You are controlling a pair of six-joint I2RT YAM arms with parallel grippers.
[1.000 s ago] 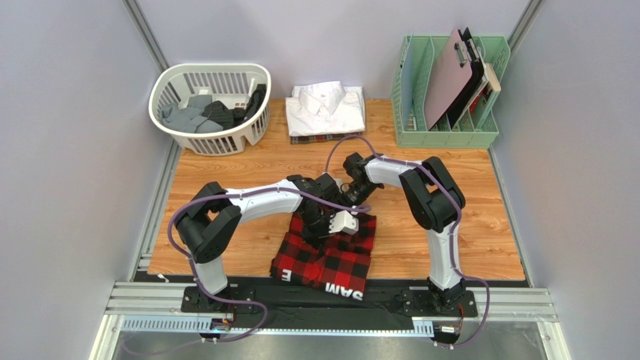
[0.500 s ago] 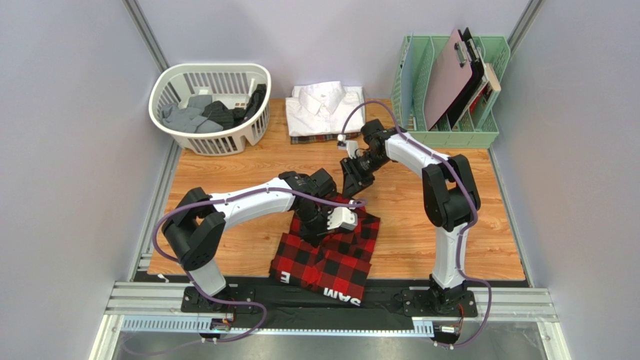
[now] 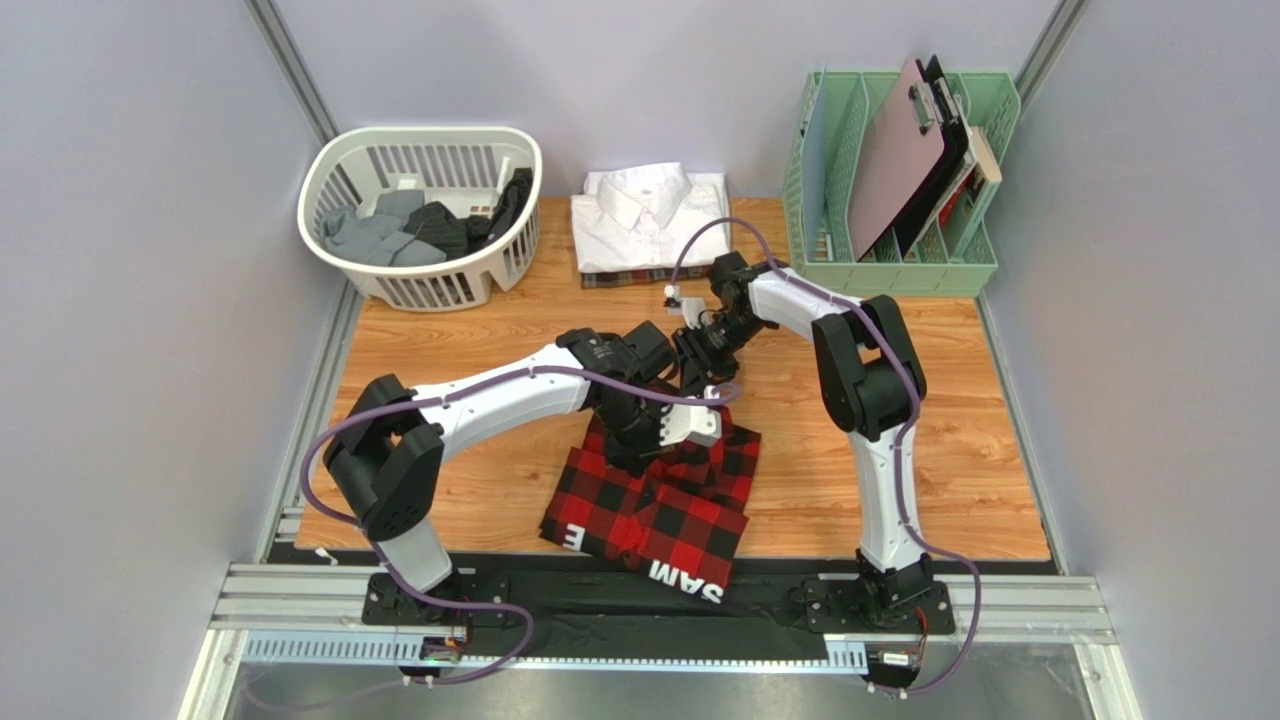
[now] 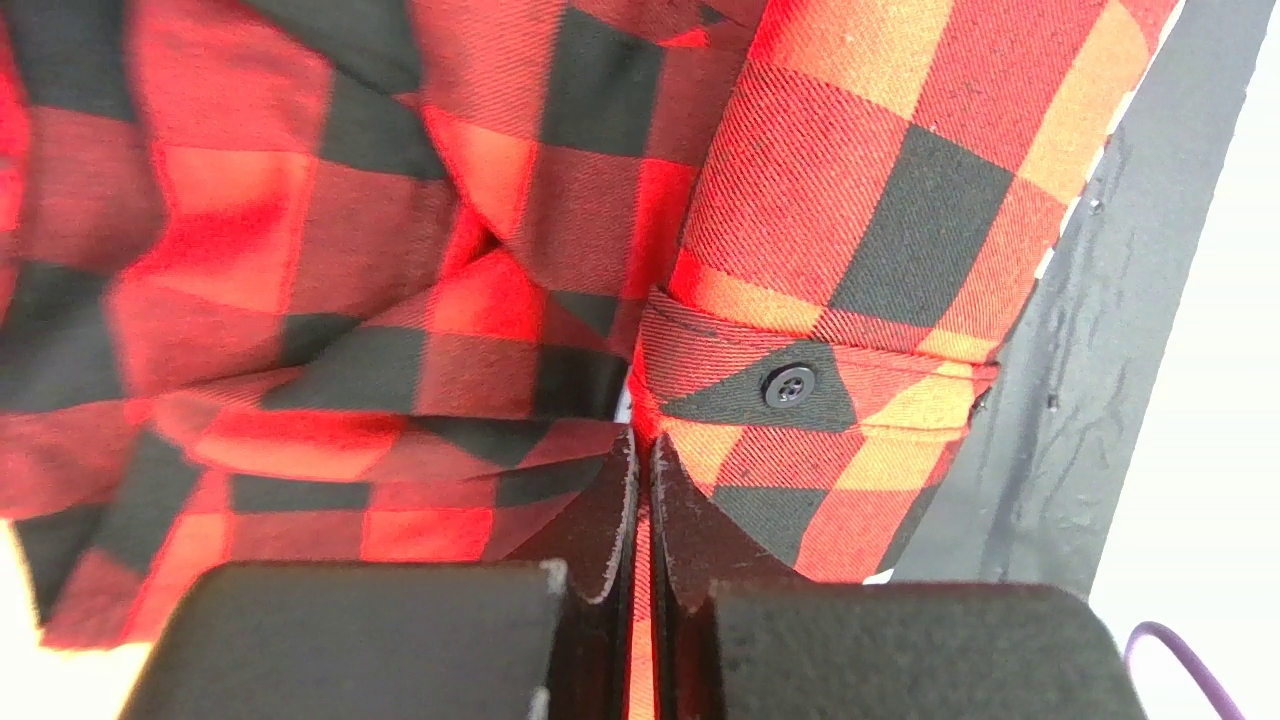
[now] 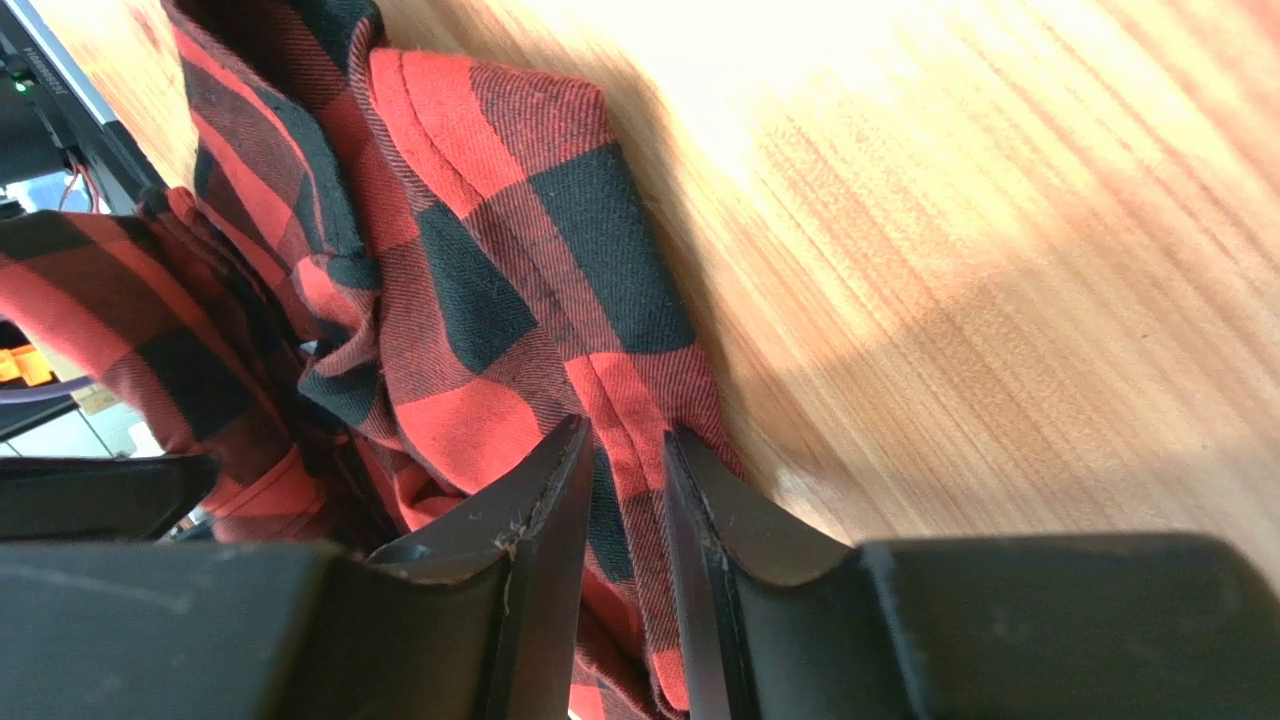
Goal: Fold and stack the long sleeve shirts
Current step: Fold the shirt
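The red-and-black checked flannel shirt [image 3: 661, 503] lies bunched on the near middle of the table, with its near edge over the black rail. My left gripper [image 3: 661, 428] is shut on a fold of it beside a buttoned cuff [image 4: 819, 383], and cloth shows between the pads [image 4: 609, 518]. My right gripper [image 3: 700, 365] is at the shirt's far edge, with its jaws part open over a fold of flannel [image 5: 496, 323] just above the wood. The folded white shirt [image 3: 654, 215] lies at the back on the dark plaid shirt [image 3: 646, 276], of which only the near edge shows.
A white laundry basket [image 3: 349, 240] holding grey and black clothes stands at the back left. A green file rack [image 3: 894, 278] with clipboards stands at the back right. Grey walls close in both sides of the wooden table [image 3: 932, 450].
My right arm swung out toward the back, its gripper staying at the flannel's far edge. My left gripper shifted slightly toward the back with the cloth.
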